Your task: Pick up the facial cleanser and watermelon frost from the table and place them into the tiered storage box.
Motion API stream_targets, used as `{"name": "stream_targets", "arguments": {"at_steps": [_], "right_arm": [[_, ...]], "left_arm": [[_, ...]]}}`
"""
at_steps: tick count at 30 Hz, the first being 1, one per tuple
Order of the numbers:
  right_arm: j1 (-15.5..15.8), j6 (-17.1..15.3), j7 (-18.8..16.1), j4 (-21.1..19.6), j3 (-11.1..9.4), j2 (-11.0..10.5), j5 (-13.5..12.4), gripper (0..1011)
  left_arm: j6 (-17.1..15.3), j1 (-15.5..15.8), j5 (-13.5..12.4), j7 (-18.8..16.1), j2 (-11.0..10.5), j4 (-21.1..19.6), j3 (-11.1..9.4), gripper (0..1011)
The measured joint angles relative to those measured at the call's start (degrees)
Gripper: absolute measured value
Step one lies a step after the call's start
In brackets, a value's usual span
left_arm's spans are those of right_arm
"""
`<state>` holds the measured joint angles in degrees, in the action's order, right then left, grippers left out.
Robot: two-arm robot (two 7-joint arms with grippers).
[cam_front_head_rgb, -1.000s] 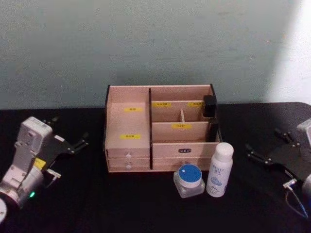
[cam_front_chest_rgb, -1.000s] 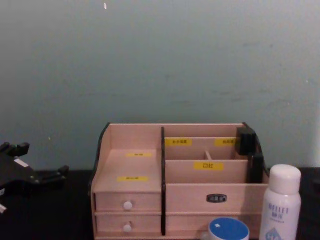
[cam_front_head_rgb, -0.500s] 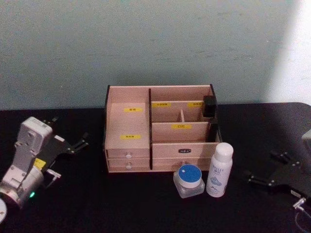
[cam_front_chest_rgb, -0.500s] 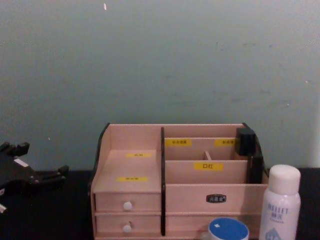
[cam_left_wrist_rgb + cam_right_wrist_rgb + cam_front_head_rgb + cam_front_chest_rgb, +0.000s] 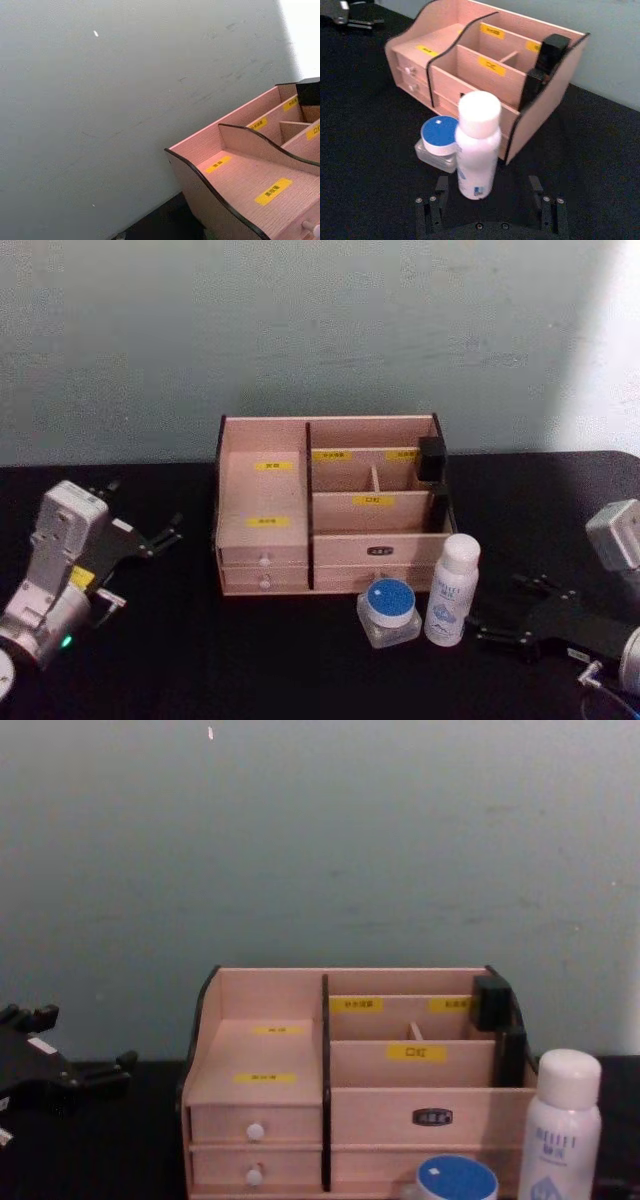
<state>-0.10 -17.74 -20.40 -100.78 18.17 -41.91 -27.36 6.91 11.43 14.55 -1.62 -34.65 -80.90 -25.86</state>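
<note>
two things stand loose on the black desk (image 5: 250, 660): the facial cleanser (image 5: 452, 590), a white capped bottle, upright, and the watermelon frost (image 5: 390, 610), a low clear jar with a blue lid, just beside the bottle on its left. whether they touch is not clear. both sit close in front of the right half of the tiered storage box (image 5: 265, 495), which stands at the back of the desk near the grey wall (image 5: 300, 330). bare desk lies open in front of the jar, to the left of the box and to the right of the bottle.

the right gripper (image 5: 497, 608) hovers low over the desk just right of the bottle, fingers (image 5: 440, 187) spread wide. in the right wrist view the bottle's foot stands in the mouth of the gap with room on both sides. the left gripper (image 5: 140, 510) hovers at the desk's left side, well apart from the box, fingers also spread wide.

half a second ago the right gripper was farther right and nearer the desk's edge; it has slid in toward the bottle. box, jar, bottle and left arm have not shifted.

the chest view cuts off the lower parts of the bottle and jar. the yellow labels are too small to read, and the black upright pieces (image 5: 432, 458) in the box's right rear are hard to identify.
</note>
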Motion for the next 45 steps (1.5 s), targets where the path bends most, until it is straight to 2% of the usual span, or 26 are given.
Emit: {"name": "stream_targets", "arguments": {"at_steps": [14, 25, 45], "right_arm": [[-2.94, -0.35, -2.89, 1.71, 1.72, 2.34, 2.29, 1002], [-6.56, -1.11, -4.53, 4.42, 3.87, 4.02, 4.49, 1002], [-9.38, -2.16, -5.41, 7.29, 5.41, 5.91, 6.49, 1002]], "left_arm": [[0.00, 0.00, 0.00, 0.00, 0.00, 0.00, 0.00, 1001], [0.00, 0.00, 0.00, 0.00, 0.00, 0.00, 0.00, 1001], [0.00, 0.00, 0.00, 0.00, 0.00, 0.00, 0.00, 1001]]}}
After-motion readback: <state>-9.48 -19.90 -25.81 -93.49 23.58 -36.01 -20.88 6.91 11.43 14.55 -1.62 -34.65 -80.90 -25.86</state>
